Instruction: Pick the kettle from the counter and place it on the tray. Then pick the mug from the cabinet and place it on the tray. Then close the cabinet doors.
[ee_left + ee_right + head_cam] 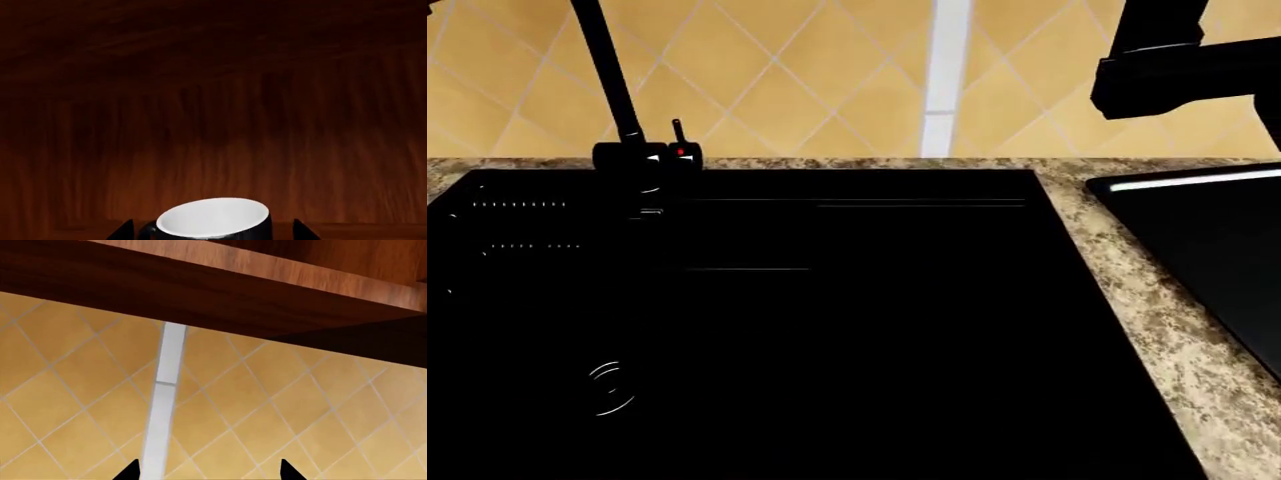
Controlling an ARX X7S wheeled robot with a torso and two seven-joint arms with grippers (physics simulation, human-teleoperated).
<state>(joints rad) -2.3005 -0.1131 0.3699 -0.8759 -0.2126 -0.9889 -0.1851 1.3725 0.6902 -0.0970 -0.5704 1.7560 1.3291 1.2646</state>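
In the left wrist view the mug [212, 220], black with a white inside, stands on the wooden cabinet floor [373, 232], its mouth tipped toward the camera. My left gripper [213, 232] is open, one dark fingertip on each side of the mug, and a gap shows between each tip and the mug. Its handle points toward one fingertip [123, 231]. My right gripper [210, 472] is open and empty, facing the tiled wall just under the cabinet's bottom edge [220, 300]. The black tray [1208, 250] lies on the counter [1134, 300] at the right. The kettle is out of view.
A large black sink [761, 330] fills most of the head view, with a dark faucet [627, 150] at its back left. The right arm [1181, 65] hangs at the upper right, above the tray. The cabinet's dark wooden back wall [213, 125] stands behind the mug.
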